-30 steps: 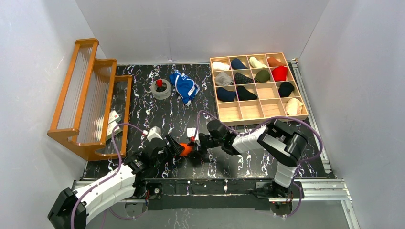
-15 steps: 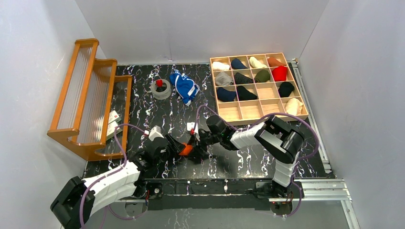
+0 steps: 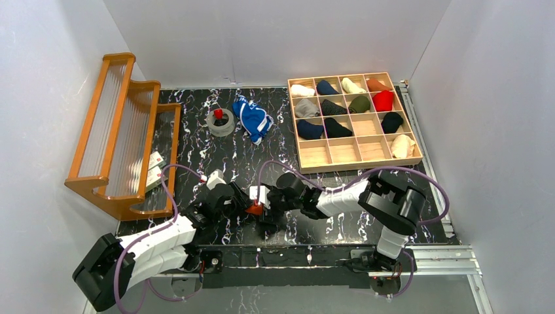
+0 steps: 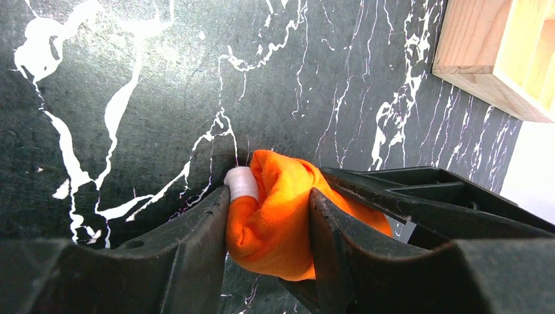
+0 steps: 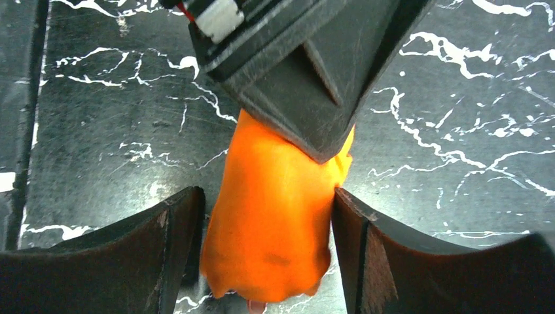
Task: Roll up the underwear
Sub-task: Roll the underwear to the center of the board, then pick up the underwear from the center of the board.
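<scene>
Black marble table (image 3: 196, 150), near edge: the left gripper (image 4: 268, 209) has just squeezed onto the bunched orange underwear (image 4: 281, 229), while the right gripper (image 5: 265, 196) has spread its jaws wide around it. Both are still working on it, so that roll's not done yet; the blue underwear (image 3: 254, 121) lies unrolled further back.

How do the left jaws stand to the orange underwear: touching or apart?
Touching. The left wrist view shows the left jaws pressed into the orange underwear from both sides, and it bulges between them.
</scene>
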Action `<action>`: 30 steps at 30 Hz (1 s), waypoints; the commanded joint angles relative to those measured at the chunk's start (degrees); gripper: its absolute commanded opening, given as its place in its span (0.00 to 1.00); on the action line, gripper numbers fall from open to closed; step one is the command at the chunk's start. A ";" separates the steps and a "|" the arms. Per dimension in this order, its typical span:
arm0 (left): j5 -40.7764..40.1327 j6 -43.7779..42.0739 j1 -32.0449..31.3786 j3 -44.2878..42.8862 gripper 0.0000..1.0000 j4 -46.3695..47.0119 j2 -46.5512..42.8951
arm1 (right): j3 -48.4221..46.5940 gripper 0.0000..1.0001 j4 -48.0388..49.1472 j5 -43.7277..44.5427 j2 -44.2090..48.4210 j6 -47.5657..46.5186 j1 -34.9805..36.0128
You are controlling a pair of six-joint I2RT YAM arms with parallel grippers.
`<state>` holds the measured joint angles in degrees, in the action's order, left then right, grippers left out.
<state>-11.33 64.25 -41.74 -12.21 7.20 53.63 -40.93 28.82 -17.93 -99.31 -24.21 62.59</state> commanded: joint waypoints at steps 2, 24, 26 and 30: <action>-1.08 -2.89 -0.04 0.10 0.42 -6.86 1.48 | -2.52 0.81 1.70 7.67 -0.75 -4.38 1.86; -4.75 -2.92 0.00 -3.95 0.68 -19.95 -9.74 | 2.84 0.01 0.35 15.91 -4.86 -1.07 1.48; -6.75 -2.77 -0.04 -5.20 0.73 -22.80 -11.86 | 2.38 0.01 0.10 15.24 -3.07 -0.70 0.71; -10.00 -1.85 0.06 -6.68 0.83 -27.35 -16.36 | 1.19 0.01 -0.52 11.34 2.46 0.25 -2.15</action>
<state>-15.64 62.52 -41.65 -16.14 -11.75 41.04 -40.60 35.20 -7.35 -101.38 -25.54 63.81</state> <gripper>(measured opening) 0.787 0.500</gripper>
